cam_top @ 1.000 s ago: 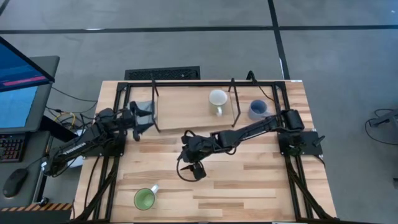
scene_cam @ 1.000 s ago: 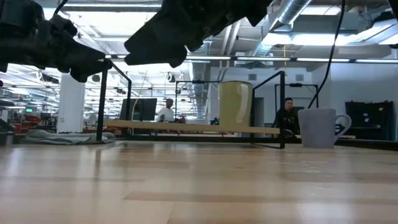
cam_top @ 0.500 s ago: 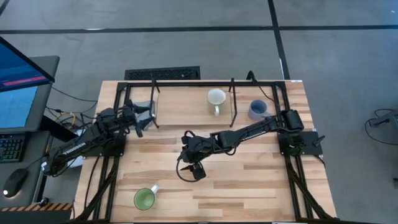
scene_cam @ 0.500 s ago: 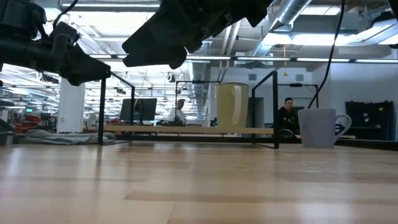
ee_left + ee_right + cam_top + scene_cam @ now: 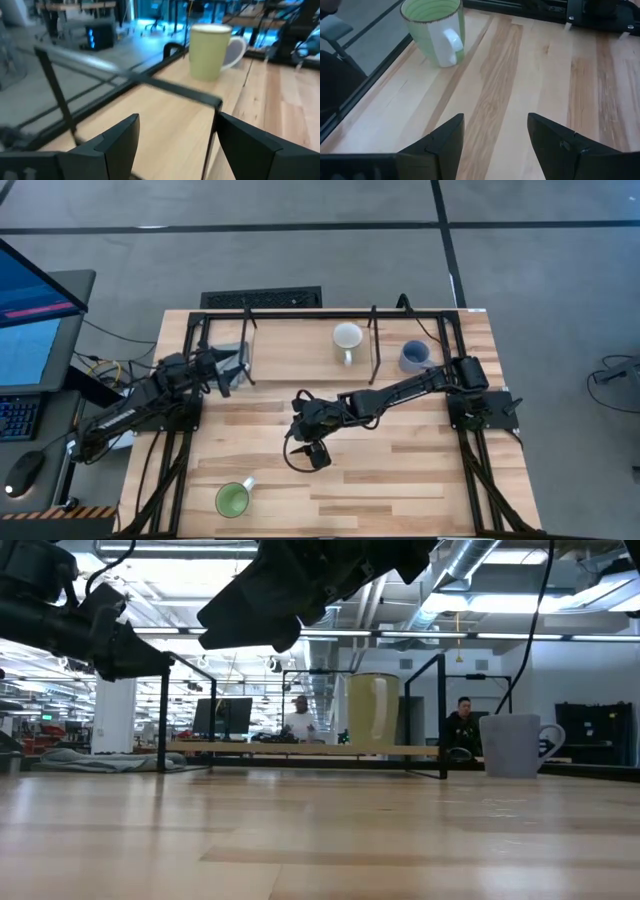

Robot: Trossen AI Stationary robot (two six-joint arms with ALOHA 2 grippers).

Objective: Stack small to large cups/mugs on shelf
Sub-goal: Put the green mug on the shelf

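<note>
The small green ceramic mug with a white handle (image 5: 433, 31) stands upright on the wooden plank table (image 5: 400, 470), ahead of the right gripper (image 5: 495, 137), whose fingers (image 5: 442, 142) stand apart and hold nothing. It looks stiff, glazed and probably slippery, rather heavy for its size, and it can break if it falls. A good hold seems to be across the rim wall, one finger inside and one outside, or around the body away from the handle.

The white cream ceramic mug (image 5: 210, 52) already stands on the light wooden shelf board in its thin black metal frame (image 5: 165, 120), ahead of the left gripper (image 5: 175, 145); its fingers are also apart and empty, just over the shelf's end. The blue-grey ceramic mug (image 5: 413, 356) stands on the table just beside the shelf's other end.

By count: three mugs, one on the shelf, two on the table; one shelf; two grippers.
</note>
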